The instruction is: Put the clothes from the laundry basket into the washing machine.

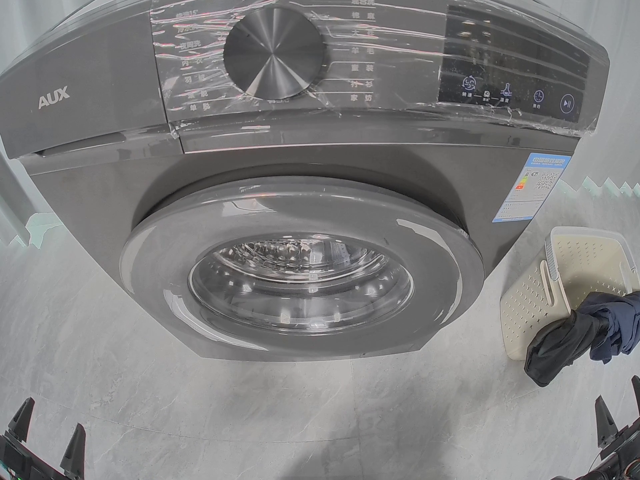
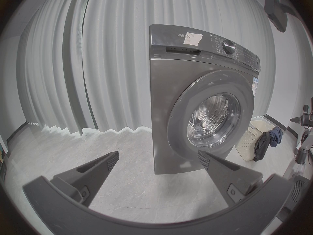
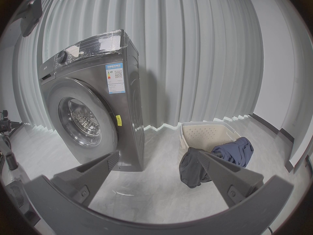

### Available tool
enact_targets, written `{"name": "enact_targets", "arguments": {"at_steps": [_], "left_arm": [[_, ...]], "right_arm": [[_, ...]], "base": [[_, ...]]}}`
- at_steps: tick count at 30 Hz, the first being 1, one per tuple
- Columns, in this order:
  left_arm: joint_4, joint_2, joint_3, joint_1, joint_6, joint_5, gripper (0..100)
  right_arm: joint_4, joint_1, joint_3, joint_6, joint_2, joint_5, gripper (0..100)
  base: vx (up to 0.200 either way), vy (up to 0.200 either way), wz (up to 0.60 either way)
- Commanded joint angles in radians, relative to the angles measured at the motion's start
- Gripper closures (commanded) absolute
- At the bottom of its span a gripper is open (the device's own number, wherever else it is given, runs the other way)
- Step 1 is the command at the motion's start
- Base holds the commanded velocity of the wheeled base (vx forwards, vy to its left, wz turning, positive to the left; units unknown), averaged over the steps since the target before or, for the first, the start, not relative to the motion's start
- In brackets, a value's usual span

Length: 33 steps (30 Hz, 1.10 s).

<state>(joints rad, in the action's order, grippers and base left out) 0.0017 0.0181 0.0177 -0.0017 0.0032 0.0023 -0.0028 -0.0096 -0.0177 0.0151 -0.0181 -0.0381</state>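
Observation:
A grey front-loading washing machine (image 1: 300, 168) stands straight ahead with its round glass door (image 1: 301, 281) shut. To its right on the floor sits a cream perforated laundry basket (image 1: 533, 301). Dark clothes (image 1: 580, 338) hang over the basket's front rim, a black piece and a navy piece (image 3: 236, 152). My left gripper (image 1: 47, 435) is low at the left, open and holding nothing, well short of the machine (image 2: 202, 98). My right gripper (image 1: 620, 408) is low at the right, open too, a short way in front of the basket (image 3: 205, 136).
The floor is pale marbled tile (image 1: 267, 401) with open room in front of the machine. White pleated curtains (image 3: 195, 49) hang behind the machine and basket. A dark baseboard (image 3: 270, 128) runs along the wall to the right of the basket.

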Motion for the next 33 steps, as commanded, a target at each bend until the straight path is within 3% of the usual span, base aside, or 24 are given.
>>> {"name": "enact_targets", "arguments": {"at_steps": [1,18,24,33], "left_arm": [[0.0,-0.017,-0.016,0.0,0.0,0.001,0],[0.0,-0.017,-0.018,0.0,0.003,0.002,0],[0.0,-0.017,-0.018,0.0,0.003,0.002,0],[0.0,-0.017,-0.018,0.0,0.008,0.002,0]], "right_arm": [[0.0,0.002,0.018,-0.001,0.009,0.0,0],[0.0,0.0,0.018,0.0,0.009,0.001,0],[0.0,0.0,0.018,0.0,0.009,0.0,0],[0.0,0.002,0.018,0.0,0.009,0.0,0]], "base": [[0.0,0.0,0.6],[0.0,0.0,0.07],[0.0,-0.2,0.0],[0.0,0.0,0.0]]}}
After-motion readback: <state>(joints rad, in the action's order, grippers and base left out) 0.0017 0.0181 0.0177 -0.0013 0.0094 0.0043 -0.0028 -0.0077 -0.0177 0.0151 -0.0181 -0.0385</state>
